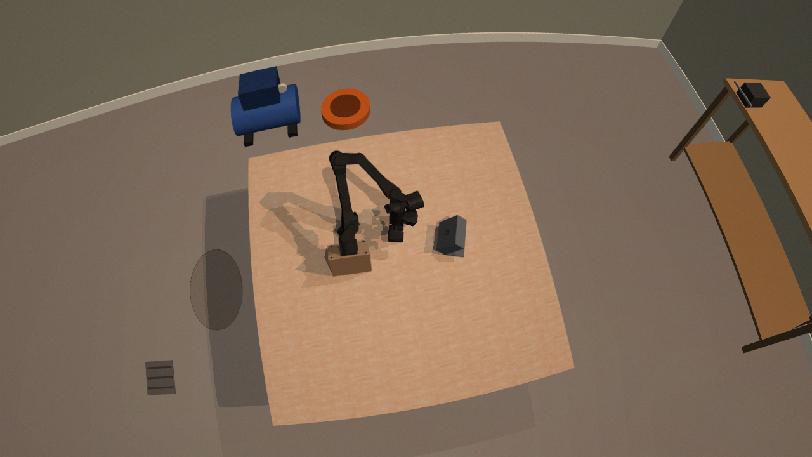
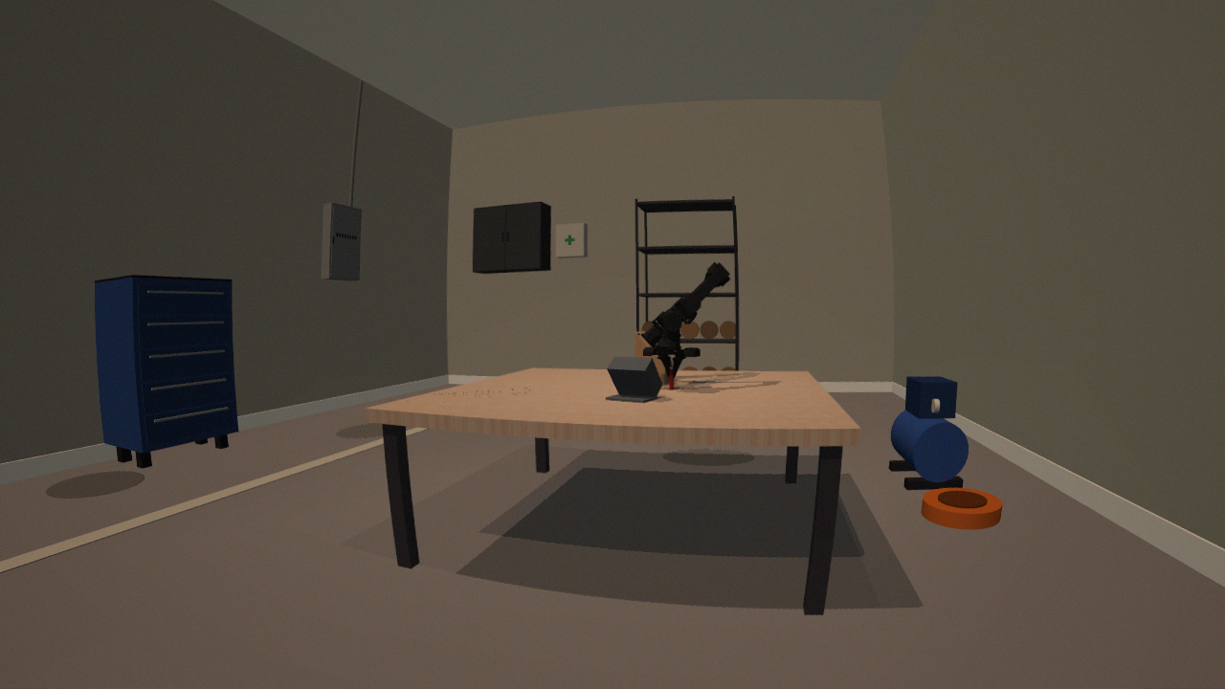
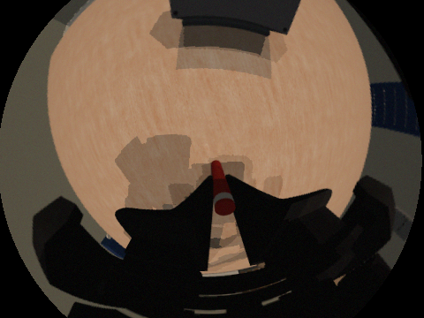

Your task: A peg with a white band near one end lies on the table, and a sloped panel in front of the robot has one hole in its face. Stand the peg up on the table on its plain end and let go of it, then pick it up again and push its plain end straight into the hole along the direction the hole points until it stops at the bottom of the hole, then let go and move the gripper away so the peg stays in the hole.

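The red peg (image 2: 671, 378) (image 3: 219, 185) is upright, with its white band (image 3: 224, 196) at the top and its plain end down, at or very near the table top. My gripper (image 3: 218, 178) points down and is shut on the peg, with a fingertip against each side below the band. The top view does not show the peg, as the arm covers it. The dark sloped panel (image 1: 453, 241) (image 2: 634, 378) (image 3: 238, 10) stands apart from the gripper, to its right in the top view. Its hole (image 1: 446, 232) shows in the face there; the wrist view shows only the panel's lower part.
The wooden table (image 1: 408, 341) (image 2: 514, 411) carries the arm's brown base block (image 1: 351, 264), to the left of the gripper in the top view. A blue compressor (image 1: 265, 108) (image 2: 929, 450) and an orange ring (image 1: 326, 116) (image 2: 959, 517) are on the floor beyond the table.
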Available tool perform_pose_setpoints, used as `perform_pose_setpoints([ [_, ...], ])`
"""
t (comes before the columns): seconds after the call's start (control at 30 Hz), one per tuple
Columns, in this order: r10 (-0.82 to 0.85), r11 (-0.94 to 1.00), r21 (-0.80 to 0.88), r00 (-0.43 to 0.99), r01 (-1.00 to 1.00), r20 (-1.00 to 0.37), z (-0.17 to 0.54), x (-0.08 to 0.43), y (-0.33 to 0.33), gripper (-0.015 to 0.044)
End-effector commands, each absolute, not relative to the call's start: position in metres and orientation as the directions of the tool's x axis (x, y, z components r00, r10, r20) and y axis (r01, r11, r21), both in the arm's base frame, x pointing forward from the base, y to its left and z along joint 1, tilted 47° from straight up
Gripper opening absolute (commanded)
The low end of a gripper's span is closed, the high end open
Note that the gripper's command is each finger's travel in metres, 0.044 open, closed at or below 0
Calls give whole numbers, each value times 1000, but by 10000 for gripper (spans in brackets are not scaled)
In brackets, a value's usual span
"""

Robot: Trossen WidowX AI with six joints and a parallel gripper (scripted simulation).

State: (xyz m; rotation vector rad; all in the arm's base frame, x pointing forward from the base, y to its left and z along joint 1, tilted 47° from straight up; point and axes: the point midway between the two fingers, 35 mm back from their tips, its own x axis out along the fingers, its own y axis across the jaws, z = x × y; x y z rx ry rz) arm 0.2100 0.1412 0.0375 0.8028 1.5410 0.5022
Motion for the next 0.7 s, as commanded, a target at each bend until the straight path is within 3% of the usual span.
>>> perform_pose_setpoints([
  [0.0,737,662,724,8,194,-676,38,210,141,0],
  [0.67,727,672,714,8,198,-687,68,214,100,0],
])
